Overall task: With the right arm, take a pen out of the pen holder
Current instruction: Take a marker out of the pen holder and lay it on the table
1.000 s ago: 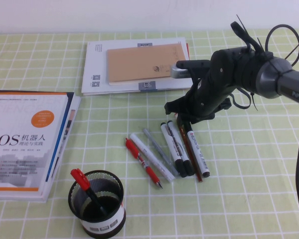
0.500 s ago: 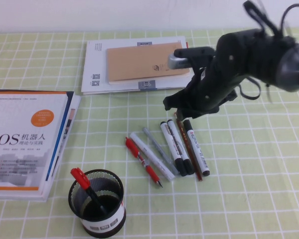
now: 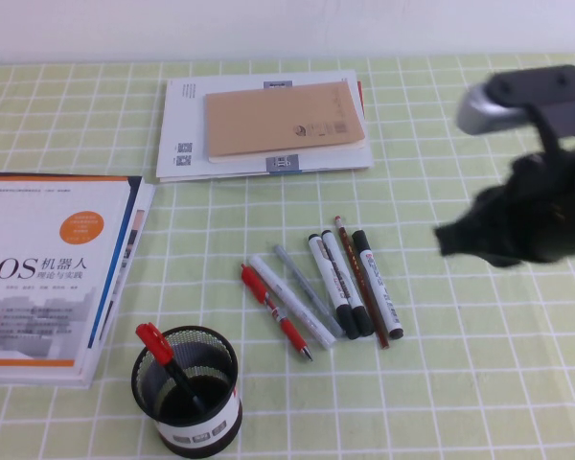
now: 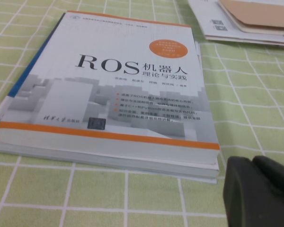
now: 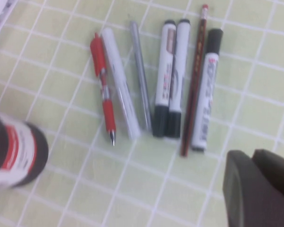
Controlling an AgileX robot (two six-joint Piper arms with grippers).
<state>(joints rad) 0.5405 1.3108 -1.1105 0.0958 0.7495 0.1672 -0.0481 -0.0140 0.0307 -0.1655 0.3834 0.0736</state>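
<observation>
The right gripper (image 3: 470,236) hangs above the green checked tablecloth (image 3: 460,383) on the right side, well apart from everything else. Its claw is closed tight and has hold of nothing.

The black mesh pen holder (image 3: 206,422) stands at the near edge of the table. One red-capped pen (image 3: 163,353) leans in it, cap up, against the left of the rim.

Between the holder and the gripper, seven writing things lie side by side on the cloth. From left to right they are a red pen (image 3: 276,312), a white pen (image 3: 292,302), a grey pen (image 3: 309,292), two white markers (image 3: 340,286), a brown pencil (image 3: 361,284) and a black-capped marker (image 3: 379,287).

A ROS textbook (image 3: 48,273) lies at the left. At the back is a brown notebook (image 3: 278,120) on a white book (image 3: 187,125).

The left gripper (image 4: 253,165) sits low over the cloth, just beside the textbook's corner. I cannot tell whether it is open or closed.
</observation>
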